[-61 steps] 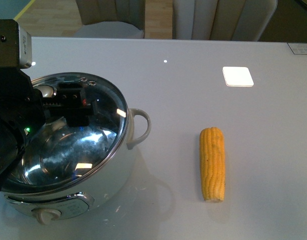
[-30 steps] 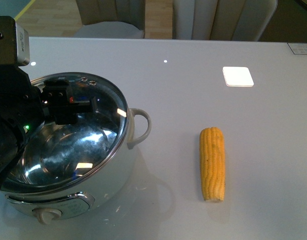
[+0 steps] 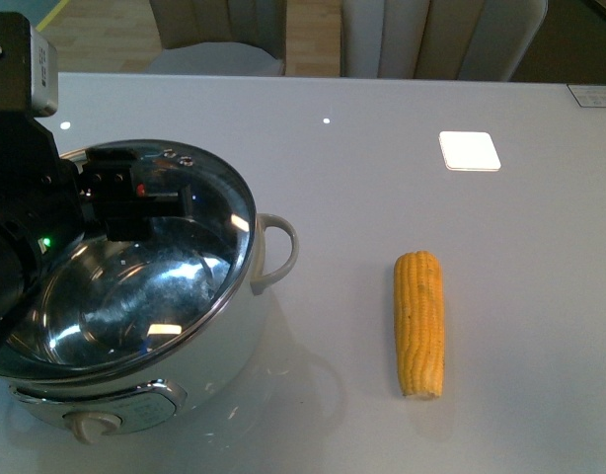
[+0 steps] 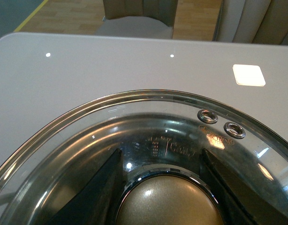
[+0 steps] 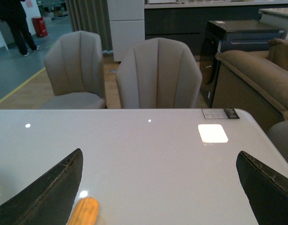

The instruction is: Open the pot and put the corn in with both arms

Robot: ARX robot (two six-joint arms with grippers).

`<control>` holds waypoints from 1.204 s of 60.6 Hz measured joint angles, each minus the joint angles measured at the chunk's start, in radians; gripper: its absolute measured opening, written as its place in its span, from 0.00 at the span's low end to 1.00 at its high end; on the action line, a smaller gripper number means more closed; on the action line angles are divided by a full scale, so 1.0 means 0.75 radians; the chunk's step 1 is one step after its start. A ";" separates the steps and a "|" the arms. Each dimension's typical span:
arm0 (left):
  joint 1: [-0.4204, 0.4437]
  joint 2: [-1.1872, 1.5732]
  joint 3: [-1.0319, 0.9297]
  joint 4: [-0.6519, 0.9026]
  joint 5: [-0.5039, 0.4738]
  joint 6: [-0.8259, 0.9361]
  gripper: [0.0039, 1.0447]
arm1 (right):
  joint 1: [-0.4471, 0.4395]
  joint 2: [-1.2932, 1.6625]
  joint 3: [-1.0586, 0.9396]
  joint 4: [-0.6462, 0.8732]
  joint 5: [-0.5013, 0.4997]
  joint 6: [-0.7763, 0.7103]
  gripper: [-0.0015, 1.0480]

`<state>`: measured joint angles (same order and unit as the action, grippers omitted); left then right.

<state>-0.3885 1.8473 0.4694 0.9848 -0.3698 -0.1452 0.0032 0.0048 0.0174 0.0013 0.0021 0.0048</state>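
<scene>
White, glossy bench [image 3: 362,197] fills the front view, with a bright square of reflected light [image 3: 470,150] far back on the right and pale chairs [image 3: 436,35] beyond its far edge. On the near left stands the pot [image 3: 229,346], white-walled, its loop handle [image 3: 275,252] pointing right and its control dial [image 3: 91,425] facing the camera. A glass lid [image 3: 165,286] with a steel rim lies tilted over the pot's mouth; whether it is wholly clear of the rim I cannot tell. Black, bulky, the left arm [image 3: 17,217] reaches over the pot from the left. Well to the right of the pot lies the corn [image 3: 418,324], flat on the bench and pointing away from the camera.

From the left wrist, the left claw [image 4: 162,152] sits right over the lid, its two dark fingers [image 4: 94,197] pressed close on either side of the lid's golden knob [image 4: 165,201], clamped on it. Two small metal eyelets [image 4: 208,116] pierce the glass.

From the right wrist, the right claw [image 5: 160,152] is spread wide and holds nothing, its fingers [image 5: 55,187] at the two lower corners. One end of the corn shows near one finger, apart from it. Behind the bench stand two padded chairs [image 5: 158,72], a sofa [image 5: 256,70] and a person [image 5: 15,23].
</scene>
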 joint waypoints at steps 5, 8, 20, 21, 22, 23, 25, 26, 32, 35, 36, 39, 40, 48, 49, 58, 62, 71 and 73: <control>0.010 -0.068 0.012 -0.035 0.004 0.010 0.40 | 0.000 0.000 0.000 0.000 0.000 0.000 0.92; 0.023 -0.111 0.018 -0.053 0.011 0.019 0.40 | 0.000 0.000 0.000 0.000 0.000 0.000 0.92; 0.154 -0.285 0.021 -0.098 0.086 0.047 0.40 | 0.000 0.000 0.000 0.000 0.000 0.000 0.92; 0.176 -0.301 0.021 -0.098 0.099 0.052 0.40 | 0.000 0.000 0.000 0.000 0.000 0.000 0.92; 0.201 -0.317 0.019 -0.098 0.112 0.060 0.40 | 0.000 0.000 0.000 0.000 0.000 0.000 0.92; 0.214 -0.326 0.017 -0.098 0.118 0.061 0.40 | 0.000 0.000 0.000 0.000 0.000 0.000 0.92; 0.255 -0.350 0.011 -0.098 0.140 0.068 0.40 | 0.000 0.000 0.000 0.000 0.000 0.000 0.92; 0.285 -0.366 0.005 -0.097 0.154 0.075 0.40 | 0.000 0.000 0.000 0.000 0.000 0.000 0.92; 0.434 -0.406 -0.030 -0.085 0.222 0.112 0.40 | 0.000 0.000 0.000 0.000 0.000 0.000 0.92; 0.523 -0.408 -0.050 -0.069 0.259 0.134 0.40 | 0.000 0.000 0.000 0.000 0.000 0.000 0.92; 0.542 -0.408 -0.055 -0.066 0.271 0.140 0.40 | 0.000 0.000 0.000 0.000 0.000 0.000 0.92; 0.632 -0.401 -0.074 -0.046 0.310 0.158 0.40 | 0.000 0.000 0.000 0.000 0.000 0.000 0.92; 0.650 -0.398 -0.078 -0.040 0.318 0.164 0.40 | 0.000 0.000 0.000 0.000 0.000 0.000 0.92; 0.902 -0.290 -0.103 0.094 0.409 0.210 0.40 | 0.000 0.000 0.000 0.000 0.000 0.000 0.92; 0.932 -0.266 -0.103 0.114 0.419 0.216 0.40 | 0.000 0.000 0.000 0.000 0.000 0.000 0.92; 1.110 -0.066 -0.103 0.256 0.463 0.240 0.40 | 0.000 0.000 0.000 0.000 0.000 0.000 0.92; 1.167 0.028 -0.100 0.314 0.473 0.241 0.40 | 0.000 0.000 0.000 0.000 0.000 0.000 0.92; 1.250 0.243 -0.065 0.424 0.472 0.233 0.40 | 0.000 0.000 0.000 0.000 0.000 0.000 0.92; 1.259 0.312 -0.045 0.458 0.474 0.231 0.40 | 0.000 0.000 0.000 0.000 0.000 0.000 0.92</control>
<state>0.5560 2.0811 0.4358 1.3285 -0.0143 0.0284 0.0032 0.0048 0.0174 0.0013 0.0021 0.0048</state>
